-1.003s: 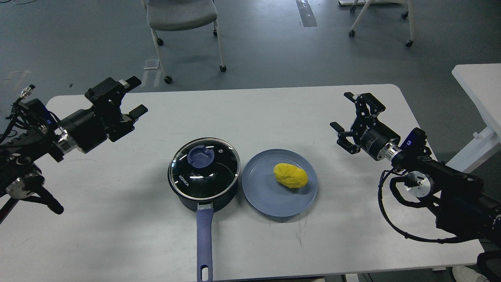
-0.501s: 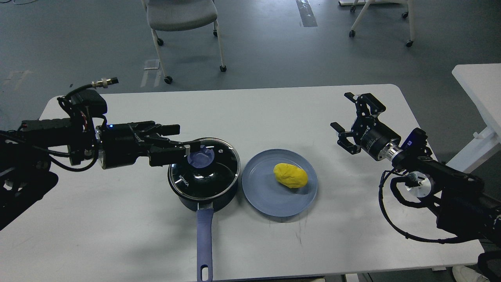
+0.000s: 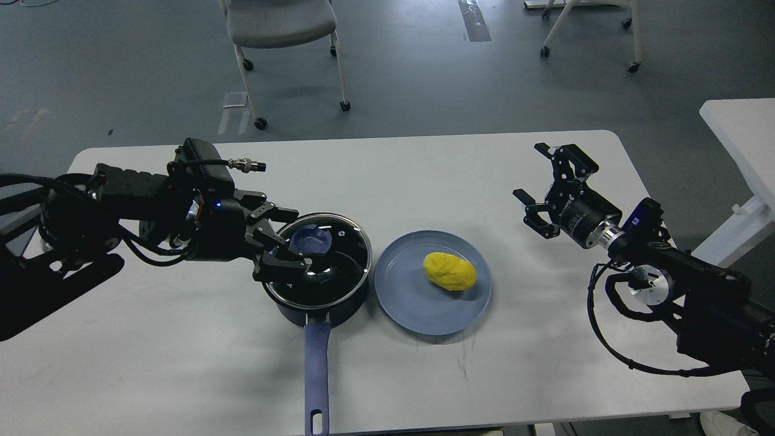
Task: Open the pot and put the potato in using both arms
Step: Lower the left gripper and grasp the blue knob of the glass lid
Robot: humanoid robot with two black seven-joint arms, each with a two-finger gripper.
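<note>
**Left hand over the lid, potato on its plate**

The pot [image 3: 318,284] sits just left of the frame's centre, a black saucepan with its blue-purple handle [image 3: 316,378] running straight down toward the bottom edge. Its glass lid [image 3: 339,254] is on, the blue knob [image 3: 310,239] toward the lid's upper left. The left hand [image 3: 289,242] reaches in from the left and hangs over the lid's left side, its two fingers apart on either side of the knob, one above it and one below; whether they touch the knob I cannot tell.

Just right of the pot, close to it, lies a flat blue-grey plate [image 3: 405,303]. The yellow potato [image 3: 449,271] rests on the plate's upper right part.

Well apart from both, in the right of the frame, the right hand [image 3: 542,181] hovers above the surface [image 3: 424,175], its fingers spread wide and holding nothing. Its arm trails off with looped cables toward the lower right corner.

Beyond the white surface, grey floor fills the top of the frame, with a wheeled chair [image 3: 278,24] at upper centre and the corner of another table [image 3: 742,133] at the right edge.
</note>
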